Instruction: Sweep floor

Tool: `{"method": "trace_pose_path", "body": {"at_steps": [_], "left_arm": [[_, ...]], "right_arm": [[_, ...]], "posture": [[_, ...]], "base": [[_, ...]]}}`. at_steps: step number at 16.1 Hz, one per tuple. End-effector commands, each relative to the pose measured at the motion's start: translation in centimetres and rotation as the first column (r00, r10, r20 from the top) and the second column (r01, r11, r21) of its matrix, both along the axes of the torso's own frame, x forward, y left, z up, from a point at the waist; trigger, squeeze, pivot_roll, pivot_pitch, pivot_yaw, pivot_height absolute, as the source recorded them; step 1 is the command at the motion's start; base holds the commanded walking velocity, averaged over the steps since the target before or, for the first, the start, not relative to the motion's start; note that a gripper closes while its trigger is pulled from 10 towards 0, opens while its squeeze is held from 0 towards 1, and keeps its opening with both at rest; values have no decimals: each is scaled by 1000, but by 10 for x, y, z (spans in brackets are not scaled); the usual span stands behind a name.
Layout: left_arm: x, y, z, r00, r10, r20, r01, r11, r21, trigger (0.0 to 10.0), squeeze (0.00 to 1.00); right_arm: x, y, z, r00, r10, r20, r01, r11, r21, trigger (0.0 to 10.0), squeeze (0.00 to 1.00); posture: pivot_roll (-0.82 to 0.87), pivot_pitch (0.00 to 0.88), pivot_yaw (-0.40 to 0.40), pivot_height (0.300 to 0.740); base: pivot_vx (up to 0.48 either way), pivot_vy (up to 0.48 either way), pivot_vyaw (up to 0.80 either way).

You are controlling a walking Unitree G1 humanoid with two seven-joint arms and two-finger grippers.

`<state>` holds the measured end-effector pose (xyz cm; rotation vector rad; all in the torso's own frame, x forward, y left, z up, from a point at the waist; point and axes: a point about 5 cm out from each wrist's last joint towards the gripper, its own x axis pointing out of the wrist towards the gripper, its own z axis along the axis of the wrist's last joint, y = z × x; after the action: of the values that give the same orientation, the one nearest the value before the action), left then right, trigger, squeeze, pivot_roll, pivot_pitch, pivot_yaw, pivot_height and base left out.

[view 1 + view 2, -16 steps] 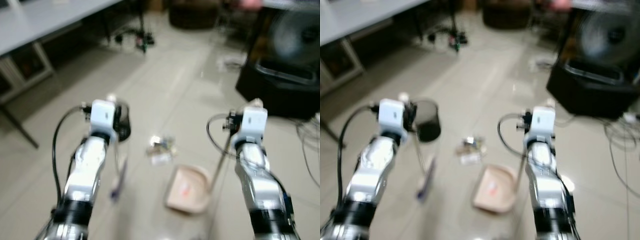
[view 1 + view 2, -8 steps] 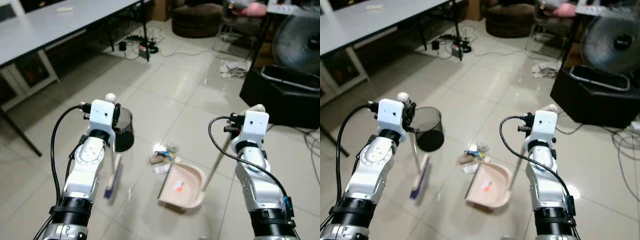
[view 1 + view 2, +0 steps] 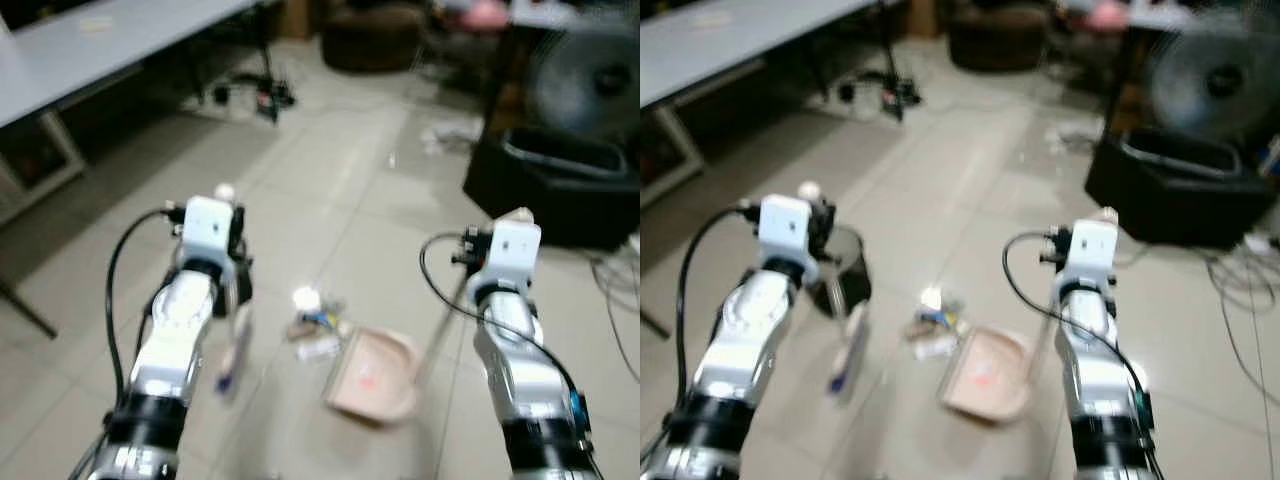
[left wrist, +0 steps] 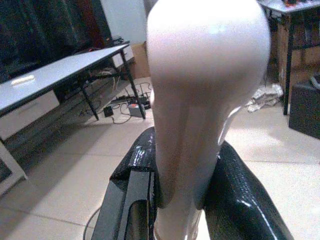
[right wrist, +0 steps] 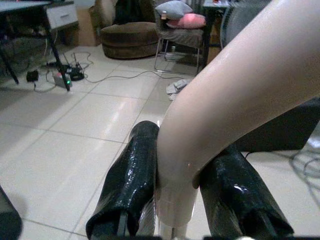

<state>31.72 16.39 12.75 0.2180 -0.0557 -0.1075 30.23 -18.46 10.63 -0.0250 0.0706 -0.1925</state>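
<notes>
My left gripper (image 4: 182, 200) is clamping its jaws tight on the broom handle (image 4: 200, 100), with the broom head (image 3: 232, 355) sitting on the tiled floor (image 3: 330, 190) just beside a black wire bin (image 3: 845, 280). My right gripper (image 5: 182, 200) is squeezing shut on the dustpan handle (image 5: 235, 95), and the beige dustpan (image 3: 372, 372) is lying on the floor between my arms. A small litter pile (image 3: 315, 322) is resting right at the pan's open edge, between it and the broom head.

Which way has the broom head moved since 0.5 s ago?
Yes, slightly: the broom head sits nearer the litter pile, to the robot's right; blurry.
</notes>
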Motion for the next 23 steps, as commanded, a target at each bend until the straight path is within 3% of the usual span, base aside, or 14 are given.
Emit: {"method": "trace_pose_path", "body": {"at_steps": [1,23], "left_arm": [[3,-9,10,998,-33,45,34,999,-6,10000,0],[5,-12,9,998,-49,41,49,999,-4,10000,0]], "right_arm": [[2,-7,10,999,-23,44,25,999,-28,10000,0],[2,-14,7,998,-47,32,49,998,-46,10000,0]], "posture": [[-34,0,50,740],[-33,0,53,740]], "base": [[341,0,0],[334,0,0]]}}
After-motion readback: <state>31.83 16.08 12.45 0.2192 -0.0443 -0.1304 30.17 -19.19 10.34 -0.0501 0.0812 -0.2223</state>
